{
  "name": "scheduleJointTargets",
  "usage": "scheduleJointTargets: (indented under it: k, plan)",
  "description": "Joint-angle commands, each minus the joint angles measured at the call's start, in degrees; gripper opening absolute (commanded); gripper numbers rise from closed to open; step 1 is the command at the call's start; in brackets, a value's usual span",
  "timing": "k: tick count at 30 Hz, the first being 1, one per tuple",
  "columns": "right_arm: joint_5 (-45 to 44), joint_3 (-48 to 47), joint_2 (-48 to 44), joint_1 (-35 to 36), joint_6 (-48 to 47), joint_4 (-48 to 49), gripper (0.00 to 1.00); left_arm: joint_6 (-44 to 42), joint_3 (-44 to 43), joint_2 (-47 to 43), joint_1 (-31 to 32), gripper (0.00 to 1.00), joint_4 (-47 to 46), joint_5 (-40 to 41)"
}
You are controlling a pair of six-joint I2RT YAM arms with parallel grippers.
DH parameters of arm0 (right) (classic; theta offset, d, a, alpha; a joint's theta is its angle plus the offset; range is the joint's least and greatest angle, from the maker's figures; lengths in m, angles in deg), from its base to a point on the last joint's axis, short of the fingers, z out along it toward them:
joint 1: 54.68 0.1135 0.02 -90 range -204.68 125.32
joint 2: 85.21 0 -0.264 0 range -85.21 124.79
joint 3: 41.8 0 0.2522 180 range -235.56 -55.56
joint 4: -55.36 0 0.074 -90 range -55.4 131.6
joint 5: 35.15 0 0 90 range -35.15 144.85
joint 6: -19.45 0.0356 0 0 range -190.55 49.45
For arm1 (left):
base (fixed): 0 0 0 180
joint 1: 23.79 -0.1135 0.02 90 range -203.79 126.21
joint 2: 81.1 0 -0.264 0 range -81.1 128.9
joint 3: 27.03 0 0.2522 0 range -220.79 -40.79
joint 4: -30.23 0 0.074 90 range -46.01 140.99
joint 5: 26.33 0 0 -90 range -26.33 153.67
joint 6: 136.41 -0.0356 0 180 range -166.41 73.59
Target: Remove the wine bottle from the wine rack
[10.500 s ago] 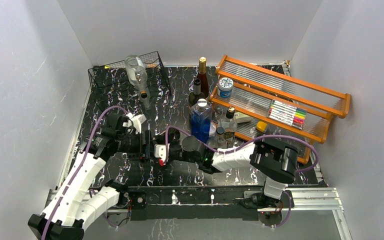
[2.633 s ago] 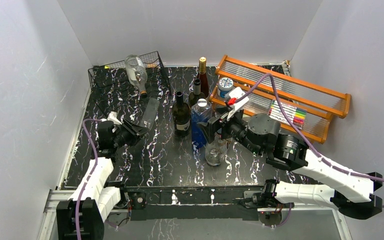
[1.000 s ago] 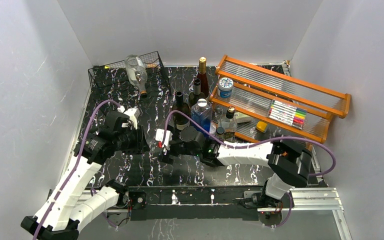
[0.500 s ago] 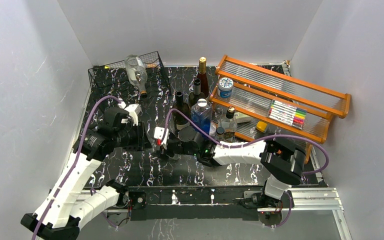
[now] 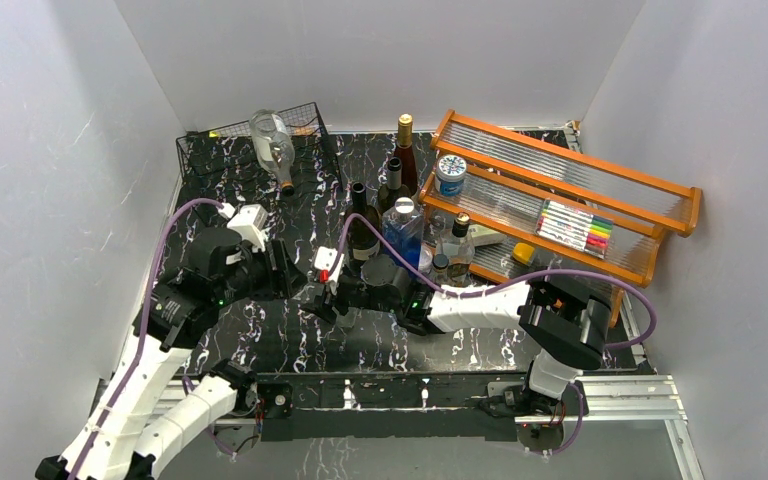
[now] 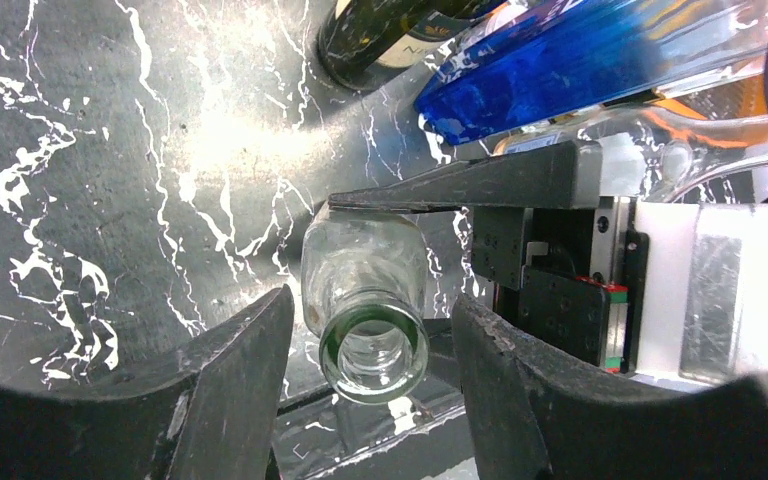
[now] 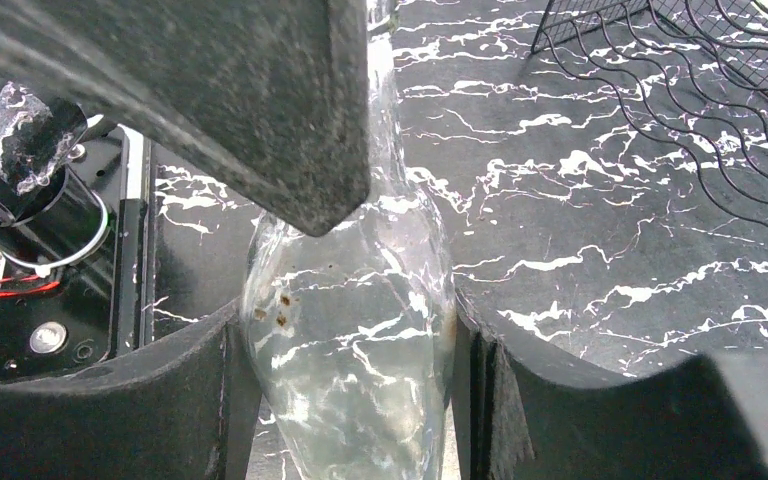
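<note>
Your right gripper (image 7: 350, 340) holds one clear wine bottle (image 7: 360, 300) by its fat part. Its two fingers (image 7: 110, 420) press on both sides of the glass, so the jaws are closed on the bottle.

Your left gripper (image 6: 375, 330) is at the other end, by the bottle's open mouth. Its jaws are open. One finger is on each side of the neck, and you can see a small gap on both sides, so it is not touching the glass.

This bottle is off the wine rack (image 5: 210, 160). It sits between your two grippers, left of the middle of the black desk (image 5: 260, 340) and closer to the near edge. You cannot tell if it touches the desk.

The wine rack is in the far left corner. One second clear bottle (image 5: 272, 140) lies on it, with its neck pointing to the near edge.

In the middle of the desk stand three dark bottles (image 5: 361, 228) and one blue bottle (image 5: 401, 235). Two small bottles (image 5: 457, 240) stand just beside them.

One orange shelf (image 5: 675, 195) with three steps is on the far right side. It holds one tub (image 5: 450, 173) with a blue lid and one pack of pens (image 5: 573, 226).
</note>
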Motion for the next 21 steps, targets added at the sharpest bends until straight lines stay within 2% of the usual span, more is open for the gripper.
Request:
scheduleJointTargets:
  k: [1,3,6,9,12,13,16,19,21]
  plan:
    - [-0.76,0.23,-2.02,0.20,2.09,4.00,0.38,-0.28,1.06,-1.16,0.13,0.57,-3.57,0.98]
    - [-0.80,0.07,-2.16,0.20,2.12,3.79,0.38,-1.04,1.06,-0.86,0.13,0.55,-3.48,1.55]
    - [-0.79,-0.07,-2.33,0.20,2.18,3.55,0.39,-1.67,0.86,-0.46,0.12,0.46,-3.92,1.86]
    - [-0.94,-0.25,-2.42,0.20,2.35,3.04,0.39,-2.83,0.13,0.54,0.08,0.32,-4.44,1.25]
    - [-1.28,-0.53,-2.99,0.20,2.76,2.13,0.43,-4.06,-1.22,2.03,0.13,0.11,-4.58,-0.45]
    - [-1.59,-1.10,-3.29,0.16,3.03,1.06,0.48,-4.58,-1.74,2.56,0.13,0.07,-4.62,-0.88]
    - [-3.50,-4.74,-4.13,0.20,3.21,-6.47,0.75,-6.58,-3.64,3.75,0.13,0.00,-4.60,-0.97]
    - [-6.05,-9.32,-6.22,0.20,3.21,-16.47,0.96,-8.96,-5.51,5.23,0.13,0.00,-4.42,0.41]
    - [-7.05,-10.95,-8.13,0.20,3.26,-20.93,0.98,-10.63,-6.51,6.30,0.08,0.00,-4.12,1.12]
